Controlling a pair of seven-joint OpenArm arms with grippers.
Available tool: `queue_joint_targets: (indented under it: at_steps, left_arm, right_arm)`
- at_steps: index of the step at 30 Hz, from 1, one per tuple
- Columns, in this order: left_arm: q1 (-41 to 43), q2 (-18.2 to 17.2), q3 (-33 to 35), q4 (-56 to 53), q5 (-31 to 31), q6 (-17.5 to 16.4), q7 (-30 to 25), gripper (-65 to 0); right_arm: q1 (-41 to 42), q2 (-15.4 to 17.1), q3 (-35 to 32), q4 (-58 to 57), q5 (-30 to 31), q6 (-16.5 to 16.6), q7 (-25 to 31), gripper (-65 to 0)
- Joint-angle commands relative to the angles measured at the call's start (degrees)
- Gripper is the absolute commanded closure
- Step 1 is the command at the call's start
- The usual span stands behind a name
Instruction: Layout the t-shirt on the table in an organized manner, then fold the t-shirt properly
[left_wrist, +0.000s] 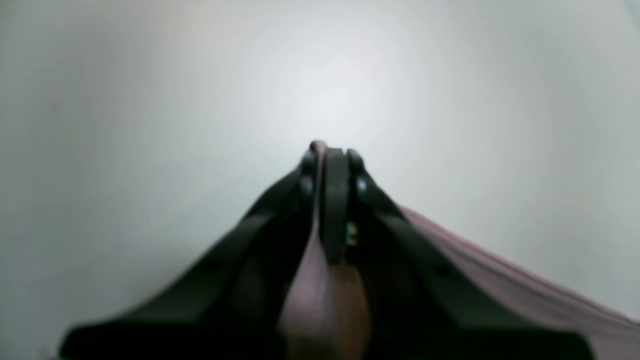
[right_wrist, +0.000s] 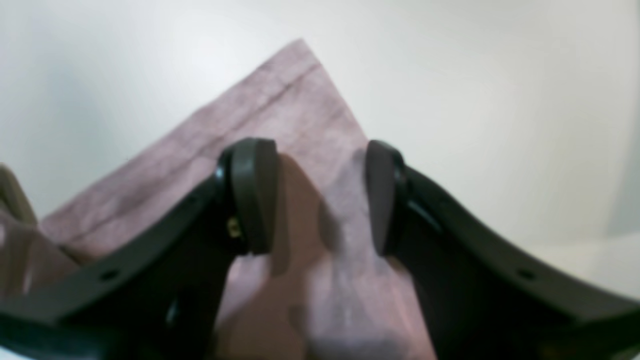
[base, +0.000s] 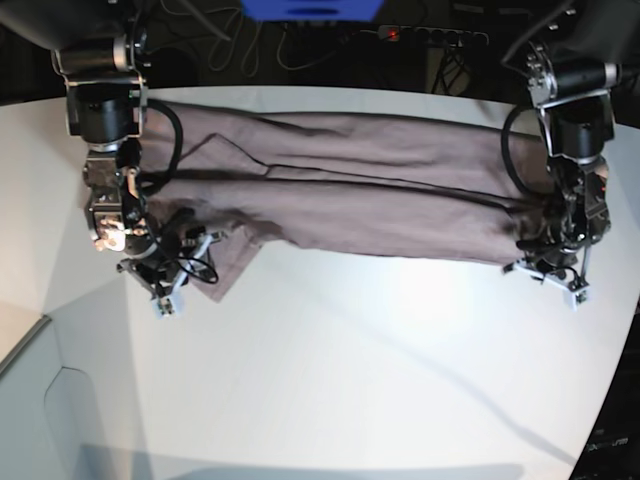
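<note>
White table (base: 330, 370) carrying a mauve-grey t-shirt (base: 350, 185), which is stretched as a long, rumpled band across the far part of the tabletop from one arm to the other. The cloth reads as light, limp and non-fragile: it creases into lengthwise folds under its own weight and would sag or bunch wherever it is unsupported, so it is best taken at seamed edges and corners, where the doubled fabric gives the pads something to bite.

Left gripper (left_wrist: 330, 155), on the base view's right: fingers pressed together, pinching a thin ridge of shirt fabric that rises between the pads, shows just past their tips and trails away below and to the right of the jaws. This end of the garment is therefore held, low over the table.

Right gripper (right_wrist: 320, 195), on the base view's left: fingers spread, with a hemmed corner of the shirt (right_wrist: 300, 90) lying flat on the table beneath and beyond the gap. The stitched seam runs ahead of the left-hand pad in the right wrist view; nothing is pinched, and whether the pad tips touch the cloth cannot be told.

Judgement: layout is still under way, since the body remains folded on itself. A fresh hold on the freed corner should close across the hem, not the single layer behind it, which would slip.
</note>
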Motion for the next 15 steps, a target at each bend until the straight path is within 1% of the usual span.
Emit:
queue_joint_targets:
  at_steps: [1,4,6,8,10,11,15]
  left_arm:
    - [-1.33,-0.8,-0.03,0.89,-0.17,0.17,-0.78,0.0]
    - [-1.33,-0.8,-0.03,0.89,-0.17,0.17,-0.78,0.0]
    - [-1.33,-0.8,-0.03,0.89,-0.17,0.17,-0.78,0.0]
    - [-1.33,-0.8,-0.03,0.89,-0.17,0.17,-0.78,0.0]
    - [-1.33,-0.8,-0.03,0.89,-0.17,0.17,-0.78,0.0]
    - [-1.33,-0.8,-0.03,0.89,-0.17,0.17,-0.78,0.0]
    - [-1.33,-0.8,-0.03,0.89,-0.17,0.17,-0.78,0.0]
  right_arm:
    - [0.39,0.21,0.0,0.07,0.05,-0.04,-1.21,-29.1]
    - [0.12,0.12,-0.18,-0.02,0.05,-0.04,-1.21,-28.5]
    - [0.04,0.12,-0.18,-0.02,-0.04,-0.04,-1.21,-24.7]
    - [-0.05,0.12,-0.18,-0.37,-0.04,-0.04,-1.21,-15.8]
    - [0.39,0.21,-0.26,-2.39,-0.13,-0.04,-1.47,-3.8]
    - [0.83,0.21,-0.26,-3.62,-0.83,-0.04,-1.47,0.0]
    - [2.06,-0.05,0.09,-6.0,-7.25,-0.04,-2.0,0.0]
